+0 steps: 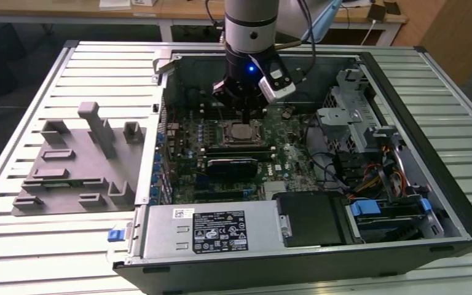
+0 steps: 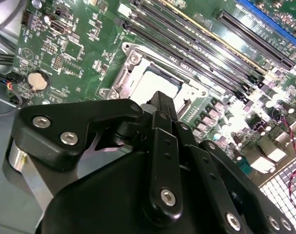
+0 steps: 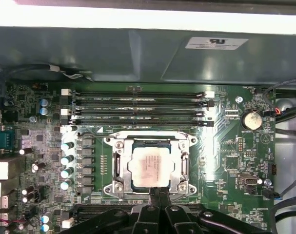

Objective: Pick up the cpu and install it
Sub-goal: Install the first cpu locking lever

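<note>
cpu (image 3: 150, 165) sits flat in the socket (image 3: 113, 165), mid-motherboard (image 3: 230, 151), next to the RAM slots (image 3: 138, 109): silvery-white square lid, thin darker rim. gripper (image 3: 157, 191) at its edge, fingers pressed together, holding nothing

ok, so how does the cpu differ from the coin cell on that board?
Shape: the cpu is square, the coin cell round. Size: the cpu looks clearly larger than the coin cell. Place: the cpu sits inside the metal socket frame, just past the gripper; the coin cell sits off by the board's edge. Both are silvery and lie flat on the green motherboard.
</note>
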Action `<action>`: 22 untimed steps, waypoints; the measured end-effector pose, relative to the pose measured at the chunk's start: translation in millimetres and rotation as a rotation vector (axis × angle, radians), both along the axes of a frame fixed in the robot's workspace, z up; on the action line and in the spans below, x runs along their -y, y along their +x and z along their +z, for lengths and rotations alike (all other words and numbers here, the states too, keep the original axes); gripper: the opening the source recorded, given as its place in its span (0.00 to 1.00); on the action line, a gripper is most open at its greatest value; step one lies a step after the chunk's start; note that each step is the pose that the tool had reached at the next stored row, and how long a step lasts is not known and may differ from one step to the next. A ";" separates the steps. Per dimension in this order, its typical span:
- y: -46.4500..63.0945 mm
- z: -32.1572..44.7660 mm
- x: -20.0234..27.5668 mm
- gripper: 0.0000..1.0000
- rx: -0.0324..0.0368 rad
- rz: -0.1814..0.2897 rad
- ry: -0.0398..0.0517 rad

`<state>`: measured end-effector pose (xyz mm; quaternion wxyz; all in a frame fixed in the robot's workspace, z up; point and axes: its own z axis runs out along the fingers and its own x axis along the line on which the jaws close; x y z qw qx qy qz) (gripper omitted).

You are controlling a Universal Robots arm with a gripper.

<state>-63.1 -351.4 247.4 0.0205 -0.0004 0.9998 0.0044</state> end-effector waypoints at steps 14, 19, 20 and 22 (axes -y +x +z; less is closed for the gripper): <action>-37.9 -0.1 -0.1 0.11 0.0030 0.000 0.0038; -49.3 -0.1 -0.1 0.11 0.0035 0.000 0.0046; -50.6 -0.1 -0.1 0.11 0.0035 0.000 0.0054; -53.0 -0.1 -0.1 0.11 0.0036 0.000 0.0083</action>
